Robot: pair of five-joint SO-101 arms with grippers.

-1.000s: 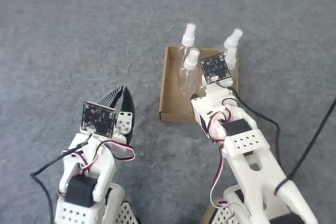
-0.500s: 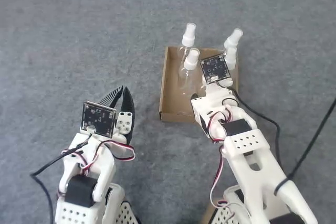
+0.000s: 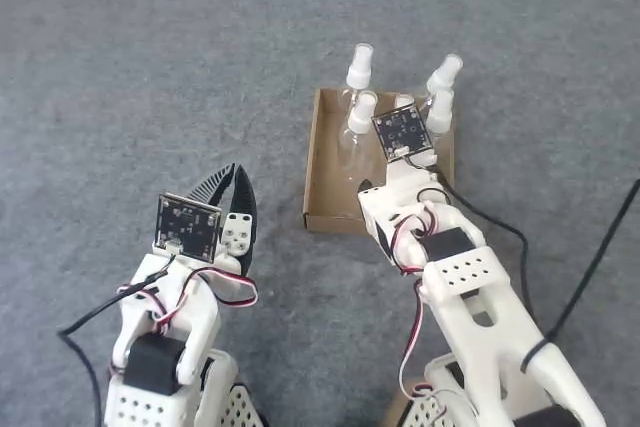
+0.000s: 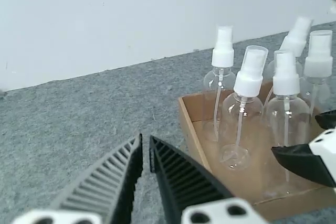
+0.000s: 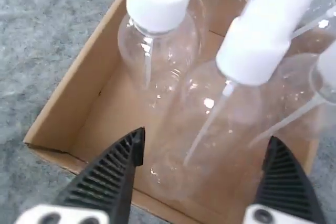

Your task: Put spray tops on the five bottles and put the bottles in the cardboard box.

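Several clear bottles with white spray tops (image 3: pixel 357 65) stand upright in the cardboard box (image 3: pixel 312 157). My right gripper (image 5: pixel 205 139) hangs open low over the box's near end. Its black fingers (image 5: pixel 113 177) stand wide apart on either side of one bottle (image 5: pixel 210 129), without touching it. In the high view this arm's wrist board (image 3: pixel 405 132) covers the gripper. My left gripper (image 3: pixel 236 197) rests shut and empty over the carpet, left of the box. From the left wrist view, the bottles (image 4: pixel 241 124) stand in the box (image 4: pixel 191 129) beyond the shut gripper (image 4: pixel 146 145).
Grey carpet (image 3: pixel 150 77) covers the table, with open room left of and beyond the box. A white wall (image 4: pixel 105 14) rises at the far edge. Cables trail from both arms near the front.
The right arm has shifted slightly left and farther over the box, uncovering another spray top. The left arm has not moved.
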